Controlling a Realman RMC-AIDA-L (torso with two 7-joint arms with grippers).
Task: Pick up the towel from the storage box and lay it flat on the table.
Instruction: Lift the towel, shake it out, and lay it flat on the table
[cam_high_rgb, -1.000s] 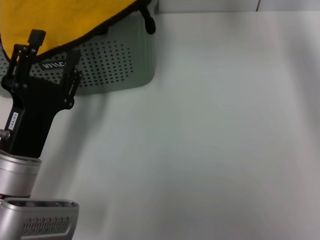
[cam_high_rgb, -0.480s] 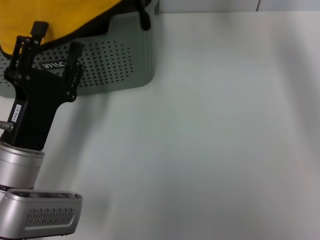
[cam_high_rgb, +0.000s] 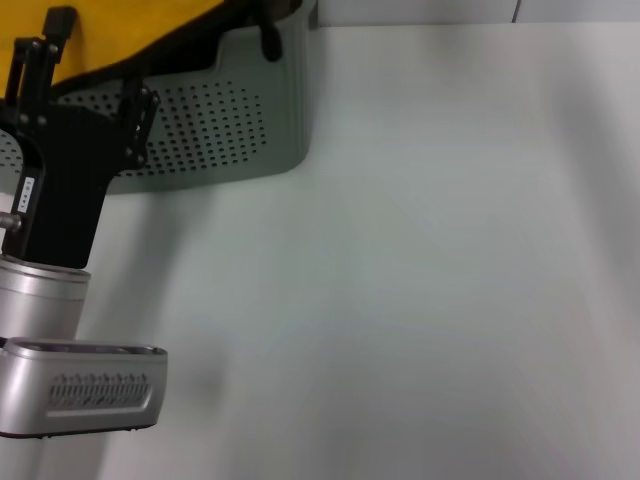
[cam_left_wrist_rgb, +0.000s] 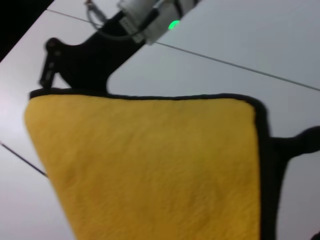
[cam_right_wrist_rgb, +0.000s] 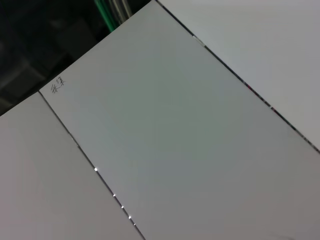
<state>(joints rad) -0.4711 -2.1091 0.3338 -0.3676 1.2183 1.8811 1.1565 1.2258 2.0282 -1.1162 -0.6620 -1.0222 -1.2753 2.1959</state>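
Note:
The towel (cam_high_rgb: 120, 25) hangs above the storage box (cam_high_rgb: 220, 125) at the far left of the table (cam_high_rgb: 420, 280), yellow face toward me, with a black loop (cam_high_rgb: 268, 40) dangling. My left gripper (cam_high_rgb: 95, 60) stands open in front of the box, one finger reaching above the towel's black-stitched lower edge and not touching it. The left wrist view shows the towel (cam_left_wrist_rgb: 150, 170) spread wide. There my right gripper (cam_left_wrist_rgb: 46, 80) is shut on one of its upper corners. The right arm is out of the head view.
The storage box stands against the table's far left edge. White tabletop stretches to the right and toward me. The right wrist view shows mostly white panels (cam_right_wrist_rgb: 190, 130) with seams.
The towel has risen, so more of the box's perforated wall shows beneath it. My left gripper has moved up and farther toward the box, still open.

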